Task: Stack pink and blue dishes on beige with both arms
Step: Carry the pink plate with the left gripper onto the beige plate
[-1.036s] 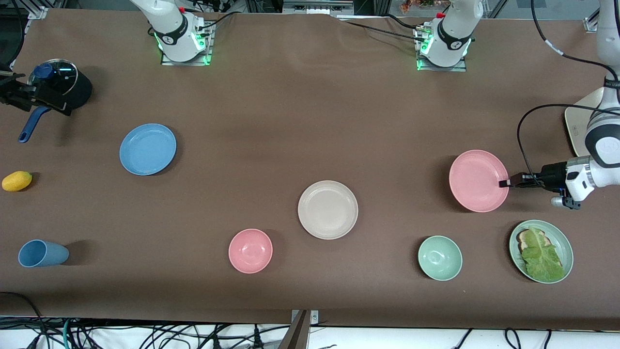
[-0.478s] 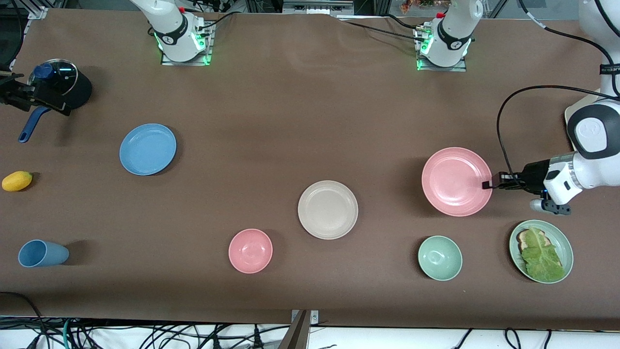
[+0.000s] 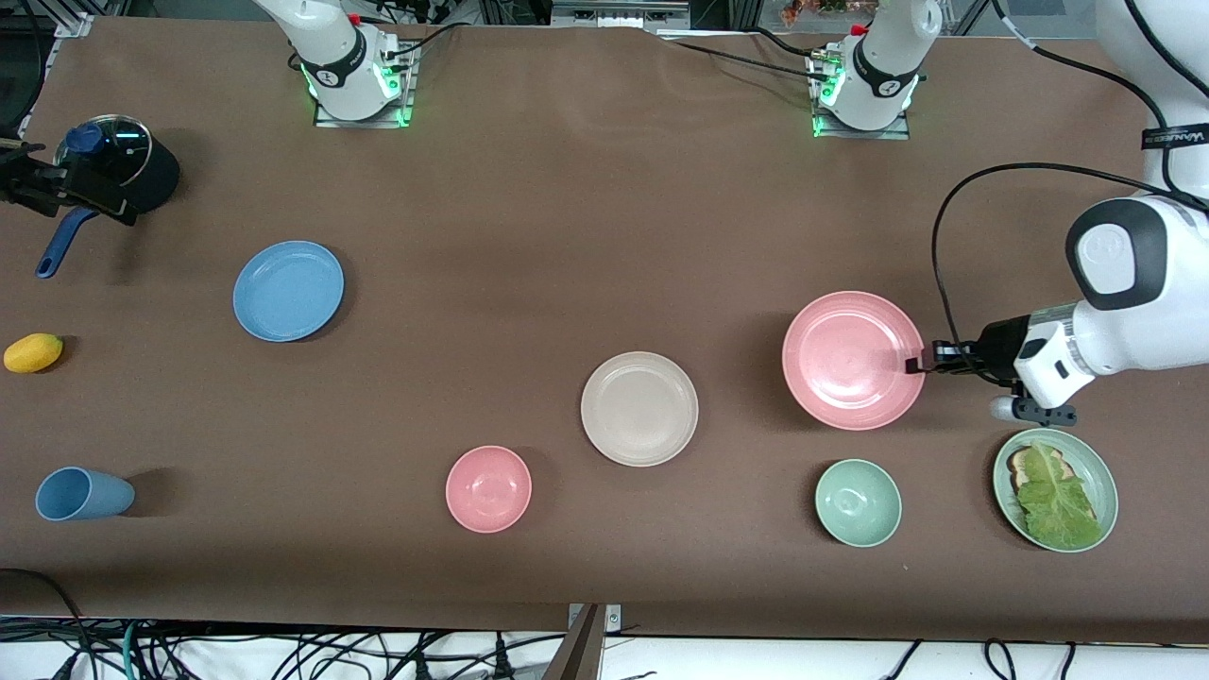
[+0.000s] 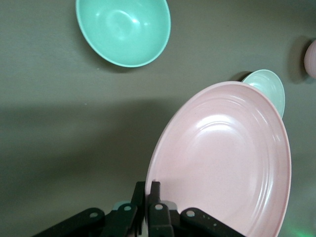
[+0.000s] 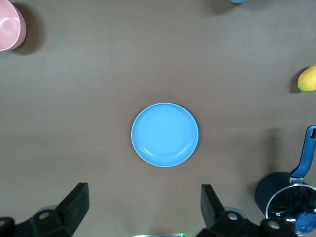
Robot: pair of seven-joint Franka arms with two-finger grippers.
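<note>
My left gripper is shut on the rim of the pink plate and holds it high above the table, between the beige plate and the left arm's end. In the left wrist view both fingers pinch the pink plate at its edge, at the left gripper. The beige plate lies bare near the table's middle. Toward the right arm's end, the blue plate rests flat. The right gripper hangs open high over the blue plate and shows at the left edge of the front view.
A pink bowl and a green bowl sit nearer the camera than the beige plate. A green plate carries bread and lettuce. A blue cup, a lemon and a lidded pot occupy the right arm's end.
The left gripper has carried the pink plate toward the beige plate, away from the left arm's end. Everything else stays where it was.
</note>
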